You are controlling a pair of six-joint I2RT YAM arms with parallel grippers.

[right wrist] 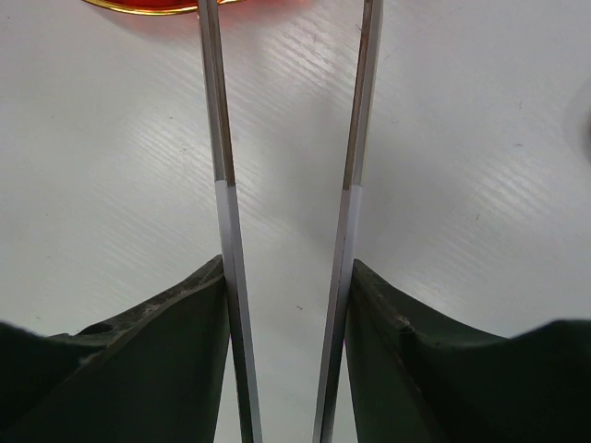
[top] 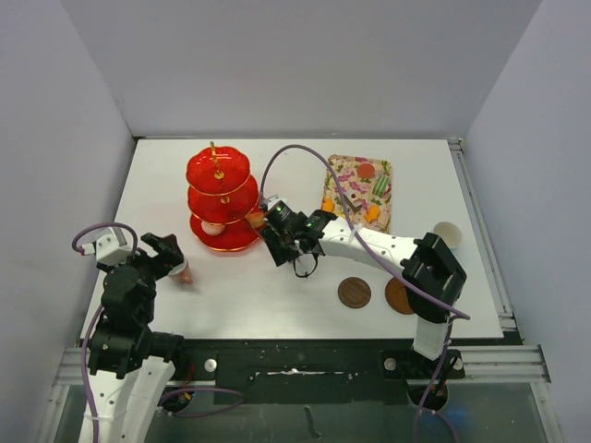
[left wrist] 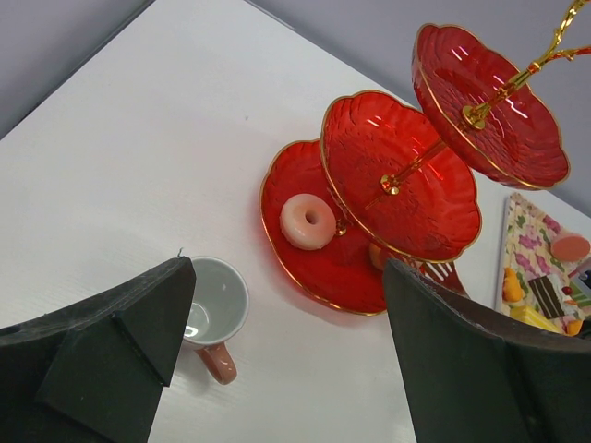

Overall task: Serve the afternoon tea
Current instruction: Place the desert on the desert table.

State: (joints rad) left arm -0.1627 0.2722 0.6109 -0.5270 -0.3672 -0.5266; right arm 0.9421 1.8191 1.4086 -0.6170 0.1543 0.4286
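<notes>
Top view: the right gripper [top: 277,231] reaches toward the stand's [top: 220,198] bottom tier, beside an orange sweet [top: 254,220]. Loading sweets from the tray [top: 360,189] seems the step in hand.

Left wrist: the left gripper [left wrist: 286,305] hangs wide open above the pink cup [left wrist: 217,309]. A doughnut [left wrist: 307,221] lies on the bottom tier.

Right wrist: the gripper clamps tongs [right wrist: 222,138], blades apart and empty. The next move likely calls for swinging back to the tray and pinching another sweet.

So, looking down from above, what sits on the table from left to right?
Pink cup → red three-tier stand → patterned tray → pale cup. The brown saucers lie nearer the table's front edge, so I leave them out.
</notes>
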